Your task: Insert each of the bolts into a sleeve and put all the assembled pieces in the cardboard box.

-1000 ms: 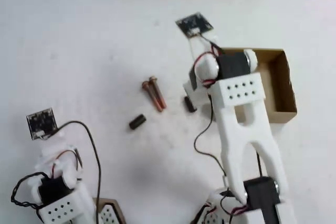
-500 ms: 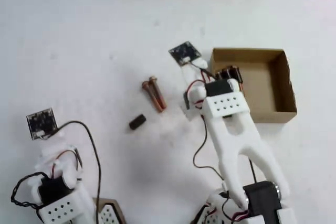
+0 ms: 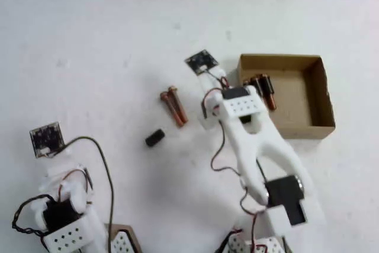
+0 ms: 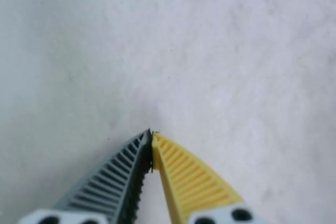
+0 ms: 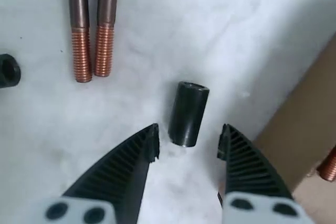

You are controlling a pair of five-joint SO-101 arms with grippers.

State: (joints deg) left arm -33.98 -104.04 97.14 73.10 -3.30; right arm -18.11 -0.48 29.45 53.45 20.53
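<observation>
Beside the cardboard box (image 3: pixel 323 96), R jaws stand released, astride a black sleeve (image 5: pixel 188 113) on the counter (image 3: pixel 89 39). L jaws clenched, tips touching, above counter.

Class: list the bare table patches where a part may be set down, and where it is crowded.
Free: the white table left of and beyond the two copper bolts; the strip right of the brown cardboard box. Crowded: between bolts and box, where the right pincer straddles a black cylindrical sleeve.
</observation>
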